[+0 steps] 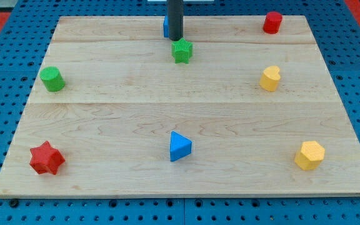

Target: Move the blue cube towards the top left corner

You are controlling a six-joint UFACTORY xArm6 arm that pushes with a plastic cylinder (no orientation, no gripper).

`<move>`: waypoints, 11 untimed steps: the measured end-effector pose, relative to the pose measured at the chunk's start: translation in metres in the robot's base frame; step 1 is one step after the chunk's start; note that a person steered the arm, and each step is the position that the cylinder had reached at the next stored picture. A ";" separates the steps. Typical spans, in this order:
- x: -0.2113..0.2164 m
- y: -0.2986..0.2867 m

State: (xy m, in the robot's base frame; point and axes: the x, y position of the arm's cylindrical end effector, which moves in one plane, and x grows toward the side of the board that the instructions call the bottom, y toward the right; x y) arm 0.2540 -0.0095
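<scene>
My rod comes down from the view's top edge, and my tip (175,39) rests on the wooden board (136,106) near its top edge, a little left of centre. I carry no jaws at all, only this bare rod, so nothing is grasped; whatever I move, I move by pushing. The blue cube (165,26) sits right behind the rod on its left side, mostly hidden, with just a narrow blue strip showing, and it looks to be touching or just beside the rod, though I cannot tell which. It lies close to the board's top edge, well apart from the top left corner. Just below my tip and slightly to the view's right is a green star-shaped block (182,50), near but not quite touching. A green cylinder (52,79) stands near the left edge, and a red star (47,158) lies in the bottom left corner. A blue triangular block (179,147) sits low in the middle. On the right side are a red cylinder (272,22) near the top right corner, a yellow block (270,79) of rounded shape below it, and a yellow hexagonal block (309,155) near the bottom right corner
</scene>
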 end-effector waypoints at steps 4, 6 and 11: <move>-0.060 -0.032; -0.061 -0.064; -0.029 -0.294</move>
